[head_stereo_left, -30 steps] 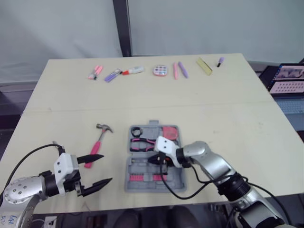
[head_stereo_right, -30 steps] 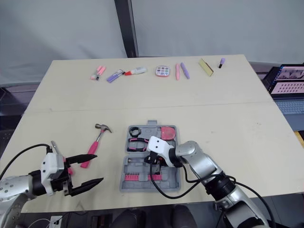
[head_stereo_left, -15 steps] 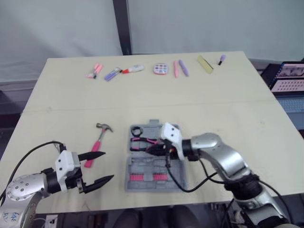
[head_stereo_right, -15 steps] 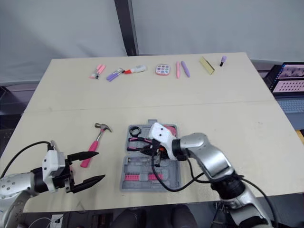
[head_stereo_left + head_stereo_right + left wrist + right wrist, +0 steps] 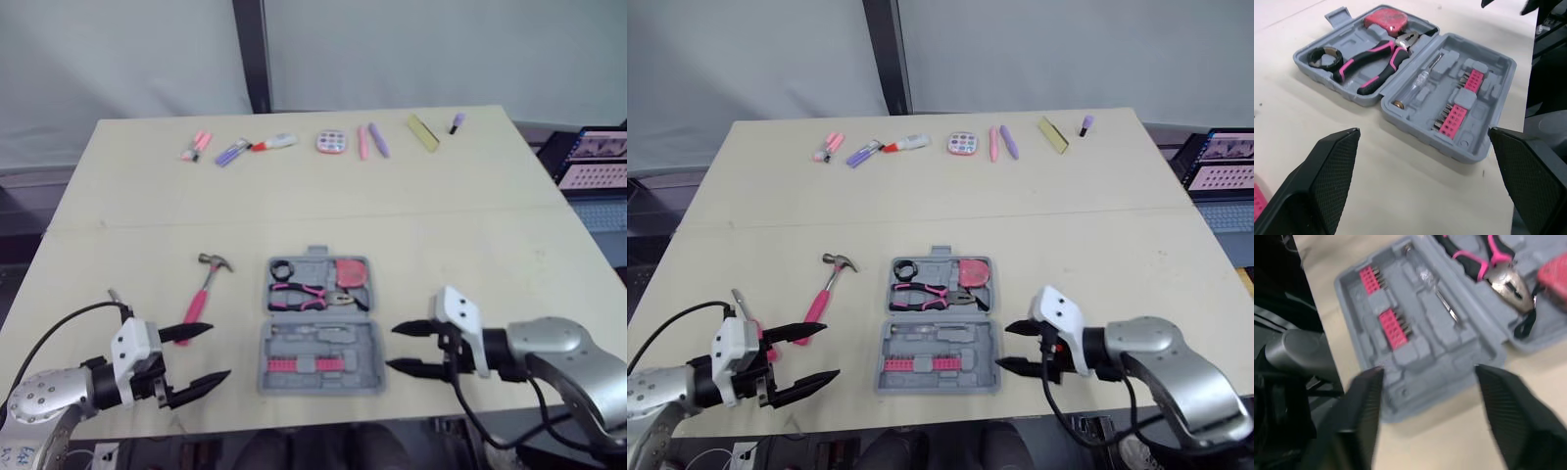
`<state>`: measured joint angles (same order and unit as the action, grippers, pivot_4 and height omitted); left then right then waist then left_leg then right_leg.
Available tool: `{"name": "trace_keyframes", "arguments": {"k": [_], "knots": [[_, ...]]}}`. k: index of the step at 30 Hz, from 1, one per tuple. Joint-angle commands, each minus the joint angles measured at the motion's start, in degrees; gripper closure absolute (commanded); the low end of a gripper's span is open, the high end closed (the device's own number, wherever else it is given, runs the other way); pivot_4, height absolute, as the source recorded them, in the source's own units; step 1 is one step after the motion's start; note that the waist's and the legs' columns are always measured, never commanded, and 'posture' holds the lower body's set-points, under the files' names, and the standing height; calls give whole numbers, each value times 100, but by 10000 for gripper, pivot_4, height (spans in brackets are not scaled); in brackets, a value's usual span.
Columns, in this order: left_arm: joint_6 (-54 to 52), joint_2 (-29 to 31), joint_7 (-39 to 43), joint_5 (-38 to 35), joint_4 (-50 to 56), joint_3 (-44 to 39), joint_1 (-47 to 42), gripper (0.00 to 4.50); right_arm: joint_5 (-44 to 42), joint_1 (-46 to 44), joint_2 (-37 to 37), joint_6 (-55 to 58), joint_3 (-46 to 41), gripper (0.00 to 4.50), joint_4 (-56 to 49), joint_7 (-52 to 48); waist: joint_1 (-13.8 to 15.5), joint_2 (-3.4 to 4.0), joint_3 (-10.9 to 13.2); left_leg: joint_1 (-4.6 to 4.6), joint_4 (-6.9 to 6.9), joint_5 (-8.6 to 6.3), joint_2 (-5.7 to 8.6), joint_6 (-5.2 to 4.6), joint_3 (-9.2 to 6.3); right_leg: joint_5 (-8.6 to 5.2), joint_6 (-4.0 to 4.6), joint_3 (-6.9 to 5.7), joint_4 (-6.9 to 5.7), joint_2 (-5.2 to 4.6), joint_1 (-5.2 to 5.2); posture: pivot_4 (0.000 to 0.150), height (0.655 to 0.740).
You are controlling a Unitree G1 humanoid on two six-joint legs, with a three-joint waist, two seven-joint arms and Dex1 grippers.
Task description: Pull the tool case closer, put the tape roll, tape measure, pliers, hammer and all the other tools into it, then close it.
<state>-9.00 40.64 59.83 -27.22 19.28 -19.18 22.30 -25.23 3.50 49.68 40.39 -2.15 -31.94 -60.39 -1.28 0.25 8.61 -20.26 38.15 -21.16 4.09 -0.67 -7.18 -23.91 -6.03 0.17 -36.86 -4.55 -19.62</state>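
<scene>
Tape roll (image 5: 281,269), tape measure (image 5: 350,272) and pliers (image 5: 299,294) lie in the open case (image 5: 316,360); hammer (image 5: 204,294) lies outside; left end effector (image 5: 217,351) and right end effector (image 5: 393,348) gape empty.

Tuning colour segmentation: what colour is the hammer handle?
The hammer handle is pink; clearest in the left eye view.

No legible text, labels or numbers.

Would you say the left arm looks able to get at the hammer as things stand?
Probably yes. The left hand is open and near the hammer, whose pink handle end points toward it. Nothing lies between them, and the tool case sits off to the side.
</scene>
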Motion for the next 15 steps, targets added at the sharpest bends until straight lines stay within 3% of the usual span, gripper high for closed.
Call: {"name": "trace_keyframes", "arguments": {"k": [1,7,15], "knots": [[421,-224,-93,34,138,-257,318,0,311,488,-4,-1091,-346,176,48,-22,15,-1,1,0,0,0,0,0,0,0,0,0,1,0,4,1500,7400],[502,-327,-237,73,352,-384,794,0,461,1260,51,-2040,-638,176,501,-226,133,-5,4,3,5,0,1,-1,8,0,0,1,18,-1,13,1500,7400],[344,-348,-481,53,716,-372,967,0,397,1389,-143,-2573,-651,176,764,-192,203,-6,4,4,8,0,1,-2,8,0,0,3,30,-1,21,1500,7400]]}}
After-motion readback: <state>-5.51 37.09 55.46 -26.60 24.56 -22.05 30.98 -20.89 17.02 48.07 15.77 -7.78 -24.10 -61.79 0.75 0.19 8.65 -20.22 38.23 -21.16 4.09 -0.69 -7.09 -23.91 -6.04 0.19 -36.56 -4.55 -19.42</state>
